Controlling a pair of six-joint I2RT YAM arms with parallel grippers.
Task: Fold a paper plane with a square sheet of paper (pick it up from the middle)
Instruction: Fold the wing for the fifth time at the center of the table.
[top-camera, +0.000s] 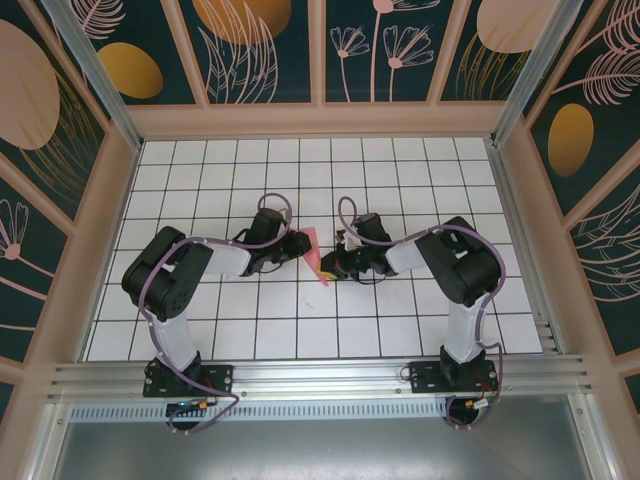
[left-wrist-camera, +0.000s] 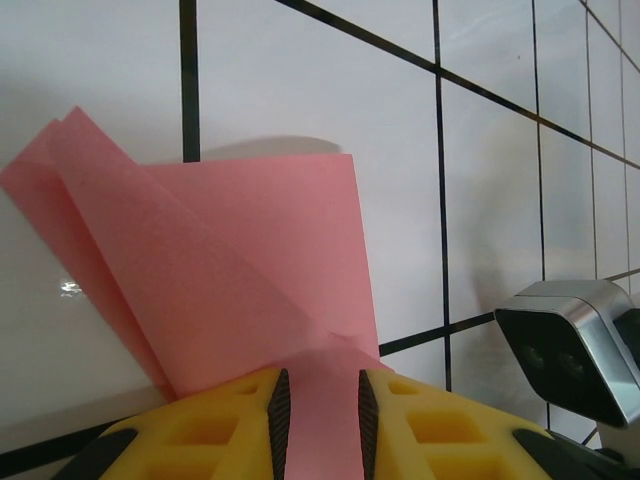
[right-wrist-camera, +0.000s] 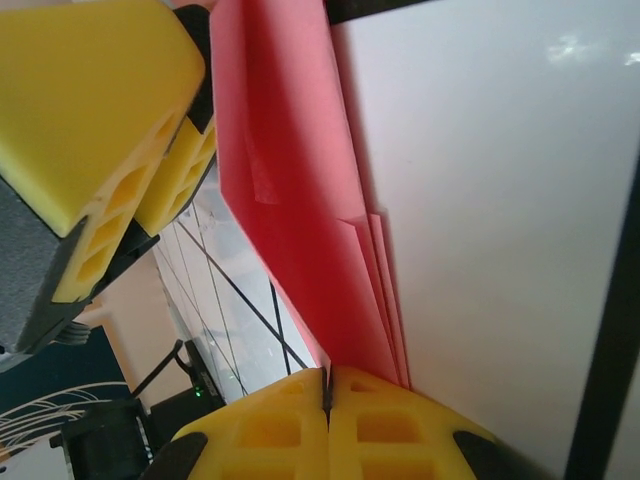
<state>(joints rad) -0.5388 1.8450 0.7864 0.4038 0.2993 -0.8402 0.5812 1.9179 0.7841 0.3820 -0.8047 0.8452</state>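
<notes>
Right gripper pinches the partly folded pink paper mid-table, left gripper stands open over it; creases exist, the plane looks unfinished.

Bright, even light (small glare spots on tiles), close foreground soft.

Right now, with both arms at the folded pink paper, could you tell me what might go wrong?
The pink paper is pinched only by the right gripper, so pulling on it could tear it. The left gripper has paper between jaws that stand apart, so it may slip. The right gripper clamps several layers, which could shift and spoil the creases.
</notes>
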